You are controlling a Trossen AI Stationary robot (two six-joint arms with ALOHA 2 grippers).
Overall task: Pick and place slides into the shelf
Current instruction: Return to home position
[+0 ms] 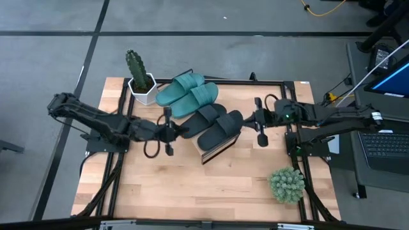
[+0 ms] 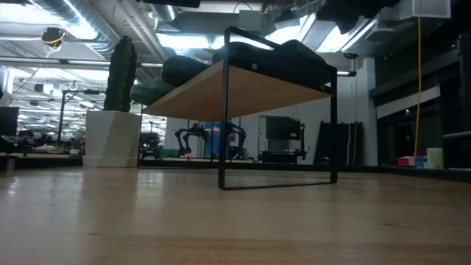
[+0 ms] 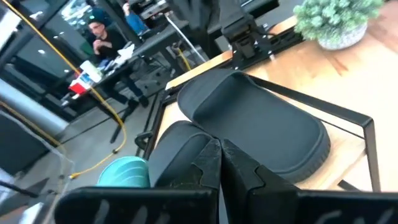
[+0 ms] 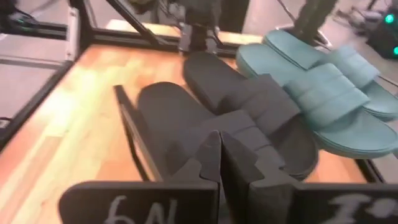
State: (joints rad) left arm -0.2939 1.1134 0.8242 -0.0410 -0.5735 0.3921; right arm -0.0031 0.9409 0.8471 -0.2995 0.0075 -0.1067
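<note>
The shelf (image 2: 250, 92) is being carried by the counter (image 1: 192, 191), near the middle. All four slides are being held on its slanted plank.

The teal pair (image 1: 186, 91) is being kept at the end nearer the cactus (image 1: 136, 66), side by side. The black pair (image 1: 214, 124) is being kept at the other end, also side by side and touching the teal pair. In the low view the slides are being seen as dark shapes on top of the plank, with its thin black frame standing on the counter.

The left gripper (image 3: 221, 149) is being held just beside the end of the nearer black slide (image 1: 203, 118), above the counter. Its fingers are being pressed together on nothing. The right gripper (image 4: 221, 140) is being held on the opposite side of the shelf, near the other black slide (image 1: 222, 131) but apart from it. Its fingers are likewise being kept together with nothing between them. Both black slides are being framed just past the fingers in each wrist view.

Counts being logged:
- Slides: 4 (2 teal, 2 black), all on the shelf.
- Shelf: 1.
- Plants: 2. The cactus is being kept in a white pot (image 1: 143, 89) at the teal end of the shelf. A small bushy plant (image 1: 286, 184) is being kept at the counter corner on the right arm's side, well apart from the shelf.
- People: 2, one only partly in view, being seen at a desk in the room beyond in the left wrist view.
</note>
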